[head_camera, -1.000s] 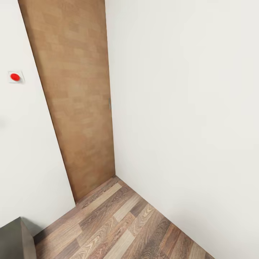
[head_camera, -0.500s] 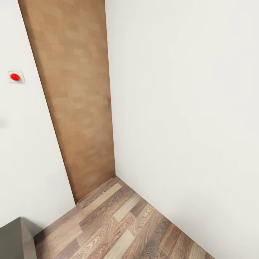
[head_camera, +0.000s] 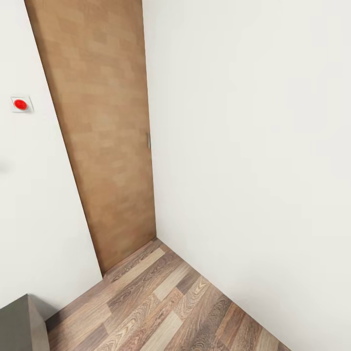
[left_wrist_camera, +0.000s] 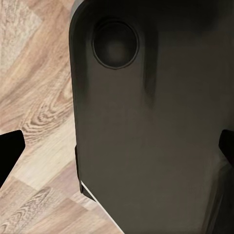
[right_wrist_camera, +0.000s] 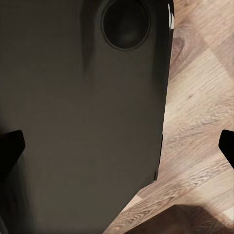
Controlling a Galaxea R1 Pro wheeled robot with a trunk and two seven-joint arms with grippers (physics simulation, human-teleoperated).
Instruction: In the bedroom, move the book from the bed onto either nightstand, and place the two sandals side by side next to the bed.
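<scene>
Head view: one door (head_camera: pixel 105 131), one red button (head_camera: pixel 20 104).

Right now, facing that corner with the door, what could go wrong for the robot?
It faces a tight corner: a white wall meets a closed wooden door, so rolling forward could bump either. A grey box sits low at its left and could catch a turn. Both grippers, left and right, hang open over the robot's dark body, above the plank floor; nothing to tidy is in sight, so it may search the wrong way.
</scene>
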